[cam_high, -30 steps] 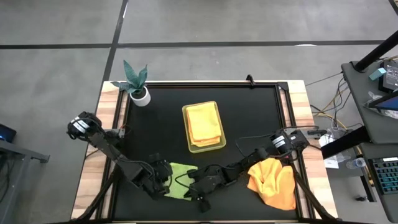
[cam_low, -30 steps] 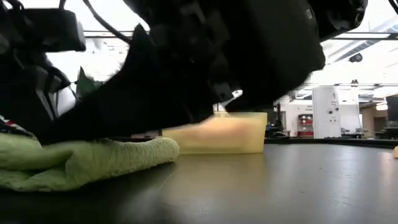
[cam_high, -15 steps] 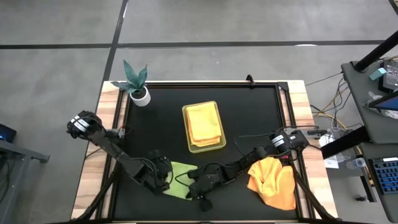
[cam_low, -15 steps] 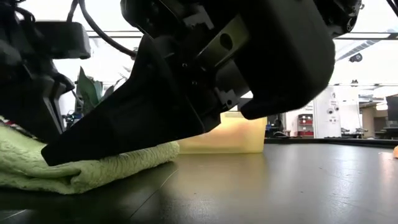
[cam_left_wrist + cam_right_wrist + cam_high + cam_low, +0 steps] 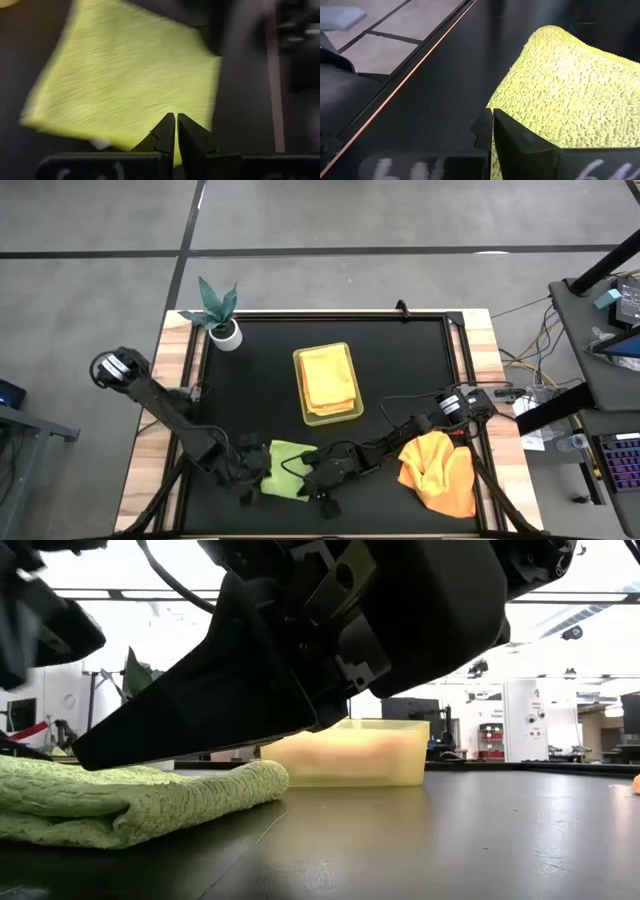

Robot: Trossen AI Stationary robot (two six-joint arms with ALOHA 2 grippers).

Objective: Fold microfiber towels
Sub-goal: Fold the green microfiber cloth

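A light green towel (image 5: 283, 470) lies folded on the black table near the front edge; it also shows in the low view (image 5: 130, 800). My left gripper (image 5: 250, 477) is shut, at the towel's left side and raised off it (image 5: 176, 117). My right gripper (image 5: 305, 472) is shut and slants down onto the towel from the right (image 5: 85, 755). Pale yellow towels (image 5: 328, 380) lie stacked in the yellow-green tray (image 5: 298, 385). Orange towels (image 5: 440, 472) lie crumpled in a heap at the front right. My right gripper rests its shut fingertips on the top of the folded green towel near its right edge. It slants down from the table's right. The towel lies flat on the table. I cannot tell whether a layer is pinched between the fingers.
A small potted plant (image 5: 220, 315) stands at the far left corner. The tray (image 5: 350, 755) stands mid-table behind the green towel. The table has a raised wooden border (image 5: 480, 380). Bare black surface lies between the tray and the orange heap.
My left gripper has lifted off the green towel and drawn back toward the table's left edge. My right gripper's tip has risen a little, and the towel's top, pressed down before, has come up again. The towel stays folded in place.
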